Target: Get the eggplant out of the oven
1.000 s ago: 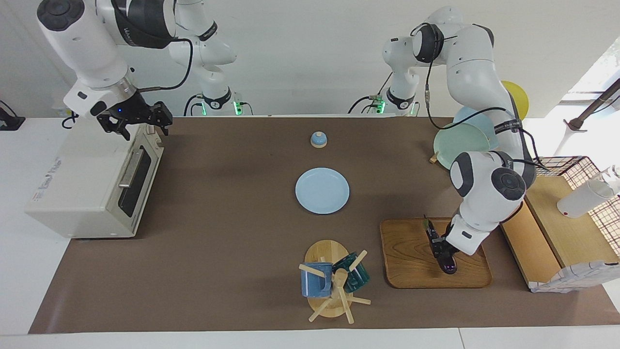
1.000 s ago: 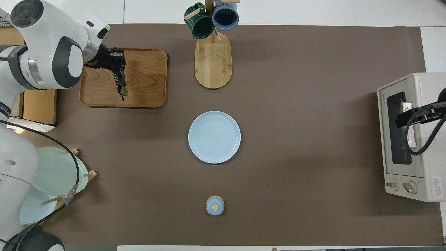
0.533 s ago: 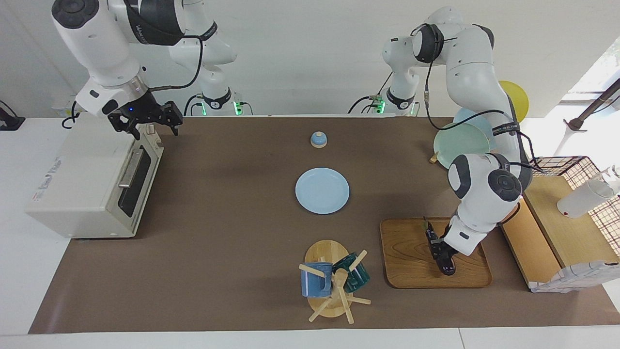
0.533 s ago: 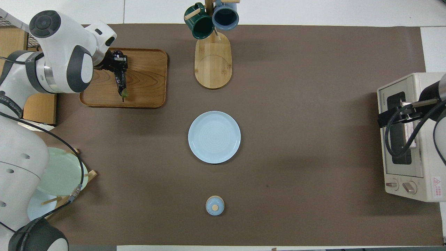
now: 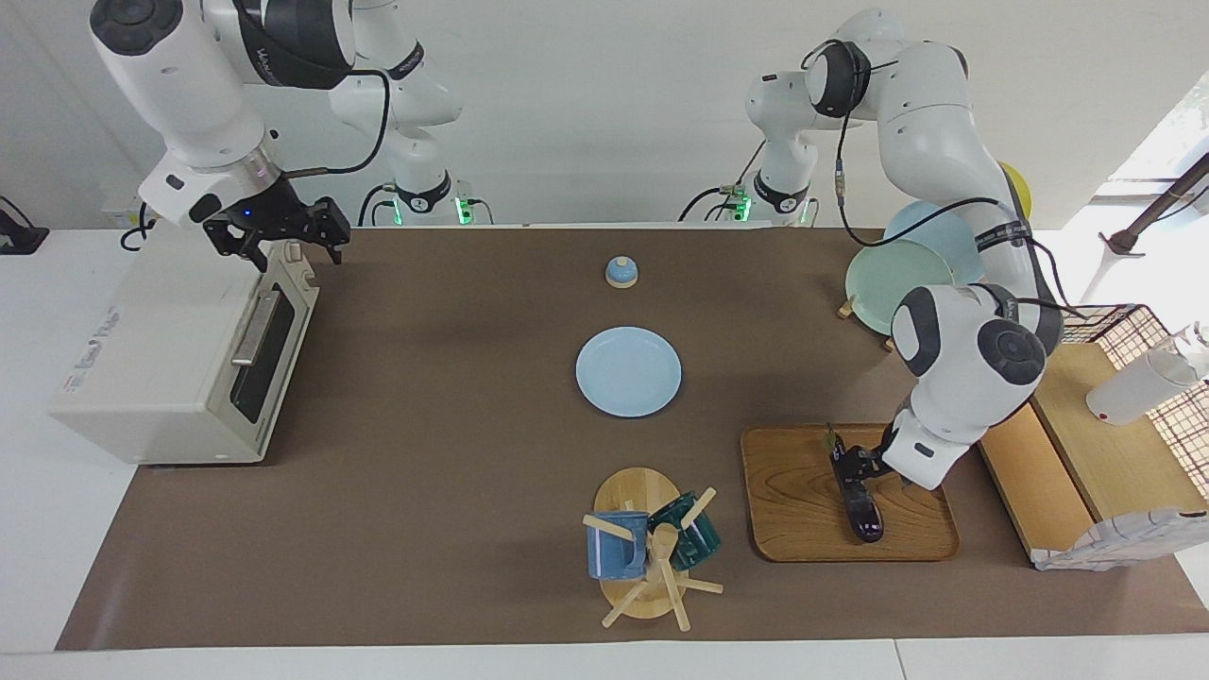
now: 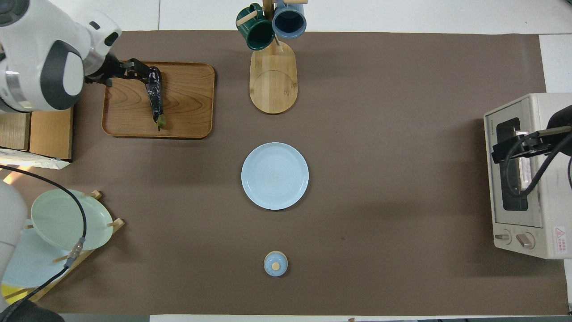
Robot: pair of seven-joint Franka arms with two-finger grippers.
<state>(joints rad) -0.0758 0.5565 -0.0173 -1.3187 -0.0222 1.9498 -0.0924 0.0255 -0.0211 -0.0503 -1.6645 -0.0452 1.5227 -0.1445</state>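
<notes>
The dark purple eggplant [image 5: 859, 499] lies flat on a wooden tray [image 5: 793, 505] at the left arm's end of the table; in the overhead view the eggplant [image 6: 155, 96] shows for the most part. My left gripper [image 5: 853, 462] is open and hovers just beside the eggplant's thick end, off it [image 6: 134, 73]. The cream-white oven [image 5: 170, 359] stands at the right arm's end with its dark glass door shut. My right gripper [image 5: 288, 247] is open and empty above the oven's top front edge [image 6: 514, 150].
A light blue plate [image 5: 628, 371] lies mid-table. A small blue bell [image 5: 621, 272] sits nearer the robots. A mug rack [image 5: 652, 557] with two mugs stands beside the tray. A plate rack [image 5: 897, 269] and wooden boxes [image 5: 1086, 444] are at the left arm's end.
My left gripper has let go of the eggplant and drawn back toward the left arm's end; the eggplant stays on the tray. My right gripper stayed over the oven's front edge.
</notes>
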